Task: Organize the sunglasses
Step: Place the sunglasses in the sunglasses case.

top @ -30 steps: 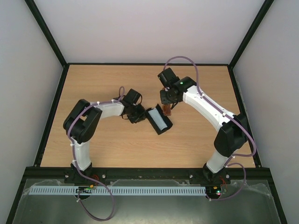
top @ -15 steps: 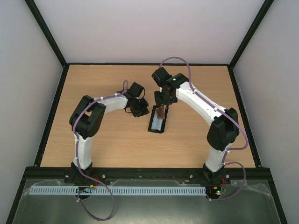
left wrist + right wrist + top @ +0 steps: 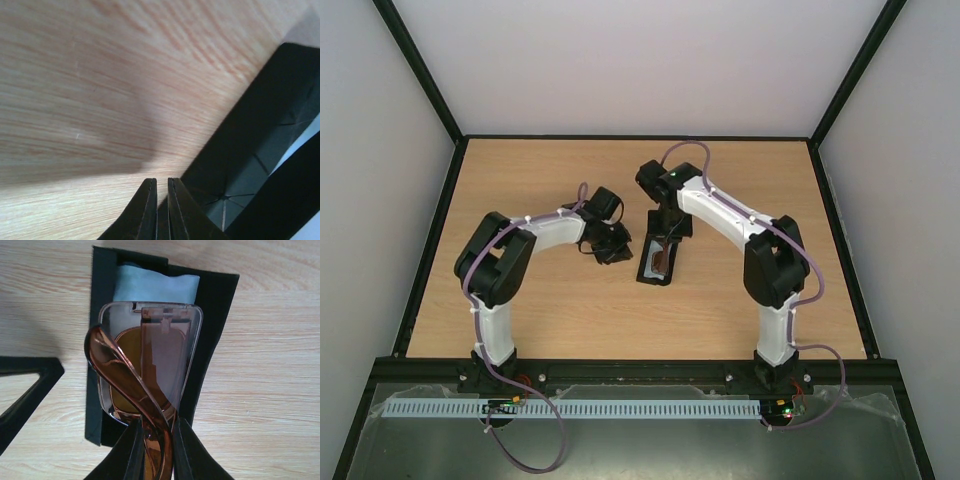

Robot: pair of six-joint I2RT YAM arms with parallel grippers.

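Observation:
The brown sunglasses [image 3: 165, 355] are folded, with my right gripper [image 3: 157, 440] shut on their near end. They hang lens-down over the open black case [image 3: 215, 315], inside its outline. A light blue cloth [image 3: 155, 287] lies in the case's far end. In the top view the sunglasses [image 3: 661, 258] sit within the case [image 3: 655, 281] at the table's middle, under the right gripper [image 3: 667, 238]. My left gripper [image 3: 618, 250] is shut just left of the case. Its fingertips [image 3: 150, 192] are beside the case's dark panel [image 3: 260, 150], and I see nothing clearly between them.
The wooden table [image 3: 540, 320] is bordered by a black frame, with white walls on three sides. Both arm bases stand at the near edge, above a white slotted strip [image 3: 570, 409].
The case has swung from slanted to nearly lengthwise. My right gripper has carried the sunglasses left and down onto it. The left gripper has shifted slightly beside the case.

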